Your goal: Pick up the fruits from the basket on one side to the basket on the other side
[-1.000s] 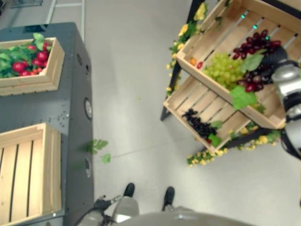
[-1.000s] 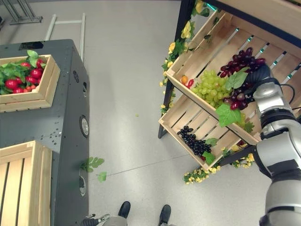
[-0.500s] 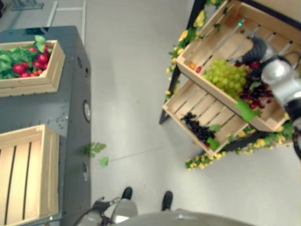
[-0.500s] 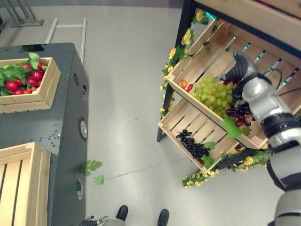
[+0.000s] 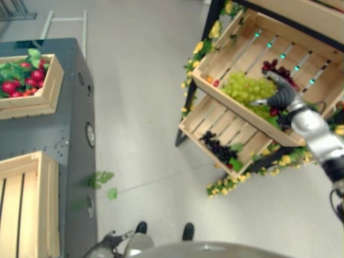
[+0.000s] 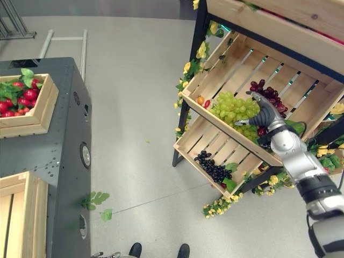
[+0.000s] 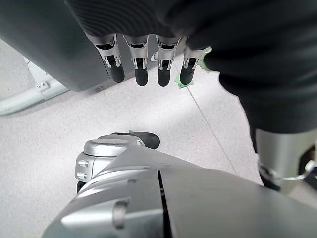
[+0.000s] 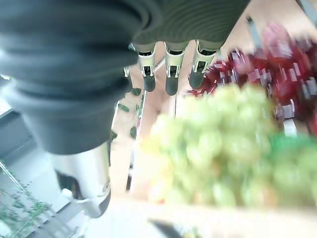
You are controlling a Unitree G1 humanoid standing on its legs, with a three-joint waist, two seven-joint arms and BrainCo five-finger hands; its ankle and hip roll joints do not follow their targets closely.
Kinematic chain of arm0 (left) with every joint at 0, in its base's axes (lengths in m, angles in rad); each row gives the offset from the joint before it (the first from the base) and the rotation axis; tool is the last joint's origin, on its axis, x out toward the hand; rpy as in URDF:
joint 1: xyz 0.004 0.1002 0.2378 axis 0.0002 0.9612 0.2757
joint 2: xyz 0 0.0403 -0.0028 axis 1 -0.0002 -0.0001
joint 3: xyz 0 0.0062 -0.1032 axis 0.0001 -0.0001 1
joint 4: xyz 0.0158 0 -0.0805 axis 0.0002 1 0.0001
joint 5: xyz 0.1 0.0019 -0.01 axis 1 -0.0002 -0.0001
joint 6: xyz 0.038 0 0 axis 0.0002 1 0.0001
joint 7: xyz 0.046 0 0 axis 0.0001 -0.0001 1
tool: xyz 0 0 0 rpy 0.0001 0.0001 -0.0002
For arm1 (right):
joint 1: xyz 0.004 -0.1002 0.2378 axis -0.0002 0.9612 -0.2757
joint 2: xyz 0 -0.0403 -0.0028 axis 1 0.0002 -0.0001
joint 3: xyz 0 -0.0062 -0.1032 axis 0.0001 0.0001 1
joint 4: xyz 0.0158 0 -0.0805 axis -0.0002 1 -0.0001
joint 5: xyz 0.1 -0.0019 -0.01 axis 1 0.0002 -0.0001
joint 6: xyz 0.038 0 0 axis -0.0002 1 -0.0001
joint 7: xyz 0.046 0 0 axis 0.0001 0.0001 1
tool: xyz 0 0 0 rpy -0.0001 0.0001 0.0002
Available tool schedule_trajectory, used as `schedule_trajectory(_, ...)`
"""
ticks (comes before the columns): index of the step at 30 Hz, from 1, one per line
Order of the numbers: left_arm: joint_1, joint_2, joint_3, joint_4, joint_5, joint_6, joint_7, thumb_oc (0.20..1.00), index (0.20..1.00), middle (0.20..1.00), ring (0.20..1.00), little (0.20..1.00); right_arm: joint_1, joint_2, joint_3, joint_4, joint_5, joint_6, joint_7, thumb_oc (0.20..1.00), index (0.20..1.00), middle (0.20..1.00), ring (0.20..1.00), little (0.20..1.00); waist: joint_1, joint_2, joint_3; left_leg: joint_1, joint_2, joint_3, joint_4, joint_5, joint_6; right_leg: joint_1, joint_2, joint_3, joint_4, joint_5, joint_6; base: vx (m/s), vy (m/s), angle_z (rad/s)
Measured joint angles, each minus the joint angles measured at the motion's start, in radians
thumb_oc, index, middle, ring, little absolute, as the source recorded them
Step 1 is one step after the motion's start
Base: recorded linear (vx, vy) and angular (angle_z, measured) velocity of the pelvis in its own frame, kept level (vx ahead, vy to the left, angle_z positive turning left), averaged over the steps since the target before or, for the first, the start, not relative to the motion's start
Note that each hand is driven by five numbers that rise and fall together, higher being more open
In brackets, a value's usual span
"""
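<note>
Your right hand (image 6: 264, 114) sits over the upper crate (image 6: 215, 67) on the rack at the right, between the green grapes (image 6: 230, 107) and the red grapes (image 6: 269, 94). Its fingers (image 8: 171, 74) are straight and loosely spread, holding nothing, tips hanging just above the fruit; contact can't be confirmed. The lower crate (image 6: 207, 141) carries the black grapes (image 6: 212, 166). On the dark desk (image 6: 59, 134) at the left, the far crate (image 6: 32, 115) holds red fruit with leaves, and the near crate (image 6: 19, 215) is slatted bare wood. Your left hand (image 7: 143, 34) hangs low over the floor (image 6: 134, 80), fingers (image 7: 141, 64) extended, relaxed, gripping nothing.
</note>
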Motion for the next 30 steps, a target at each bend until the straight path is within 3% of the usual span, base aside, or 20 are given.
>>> schedule_trajectory(2,0.004,-0.003,0.028,-0.004,0.028,0.002,0.000,1.000,1.000,1.000,1.000,1.000,0.092,0.073,-0.058,-0.089,0.027,-0.016,0.009,1.000,1.000,1.000,1.000,1.000,0.002,0.001,-0.002,0.003,-0.002,0.000,-0.003,0.001,0.001,0.002,-0.002,0.000,0.000,0.000,0.000,0.00,0.000,0.00)
schedule_trajectory(8,0.013,-0.011,0.048,-0.009,0.050,0.004,0.004,1.000,1.000,1.000,1.000,1.000,0.274,0.220,-0.069,-0.206,0.037,-0.040,0.043,1.000,1.000,1.000,1.000,1.000,-0.002,0.002,-0.006,0.021,-0.006,0.002,-0.016,0.005,0.007,0.014,-0.007,0.002,0.000,-0.006,0.012,0.00,-0.001,0.01)
schedule_trajectory(16,0.021,-0.010,0.060,-0.012,0.084,0.007,0.022,1.000,1.000,1.000,1.000,1.000,0.453,0.306,-0.053,-0.258,0.032,-0.064,0.086,1.000,1.000,1.000,1.000,1.000,-0.023,0.007,-0.018,0.014,-0.012,-0.031,-0.013,0.010,0.012,0.028,-0.006,0.009,0.011,-0.025,0.016,-0.01,0.006,0.10)
schedule_trajectory(17,0.018,-0.009,0.056,-0.002,0.099,0.006,0.022,1.000,1.000,1.000,1.000,1.000,0.475,0.305,-0.058,-0.258,0.032,-0.068,0.087,1.000,1.000,1.000,1.000,1.000,-0.036,0.023,-0.009,0.009,-0.014,-0.054,-0.005,0.012,0.014,0.030,0.007,0.052,0.042,-0.055,0.021,-0.01,-0.003,1.12)
schedule_trajectory(19,0.007,-0.003,0.047,0.000,0.108,0.004,0.022,1.000,1.000,1.000,1.000,1.000,0.550,0.304,-0.061,-0.255,0.032,-0.074,0.093,1.000,1.000,1.000,1.000,1.000,-0.098,0.034,-0.012,-0.021,-0.027,-0.138,0.021,0.016,0.015,0.030,0.056,0.215,0.124,-0.145,0.001,-0.01,-0.028,1.44)
schedule_trajectory(20,0.002,-0.004,0.043,-0.003,0.109,0.001,0.022,1.000,1.000,1.000,1.000,1.000,0.572,0.305,-0.054,-0.242,0.031,-0.073,0.106,1.000,1.000,1.000,1.000,1.000,-0.110,0.039,-0.013,-0.025,-0.035,-0.168,0.025,0.019,0.013,0.025,0.074,0.268,0.153,-0.172,-0.021,-0.02,-0.100,0.87)
schedule_trajectory(22,-0.005,-0.012,0.023,0.003,0.111,-0.002,0.022,1.000,1.000,1.000,1.000,1.000,0.578,0.317,-0.055,-0.219,0.024,-0.076,0.116,1.000,1.000,1.000,1.000,1.000,-0.104,0.062,-0.007,-0.048,-0.046,-0.206,0.056,0.022,0.005,0.030,0.089,0.332,0.181,-0.190,-0.025,-0.03,-0.159,0.61)
schedule_trajectory(25,-0.013,-0.029,0.022,0.005,0.110,-0.008,0.022,1.000,1.000,1.000,1.000,1.000,0.576,0.318,-0.051,-0.172,0.024,-0.077,0.128,1.000,1.000,1.000,1.000,1.000,-0.104,0.089,-0.006,-0.054,-0.038,-0.213,0.054,0.025,-0.003,0.030,0.095,0.321,0.172,-0.193,-0.029,-0.04,-0.170,0.37)
schedule_trajectory(30,0.014,-0.046,0.021,0.004,0.106,-0.019,0.022,1.000,1.000,1.000,1.000,1.000,0.584,0.314,-0.045,-0.071,0.018,-0.085,0.125,1.000,1.000,1.000,1.000,1.000,-0.124,0.125,-0.024,-0.093,-0.017,-0.251,0.062,0.042,-0.034,0.037,0.120,0.230,0.173,-0.198,-0.049,-0.12,-0.196,0.56)
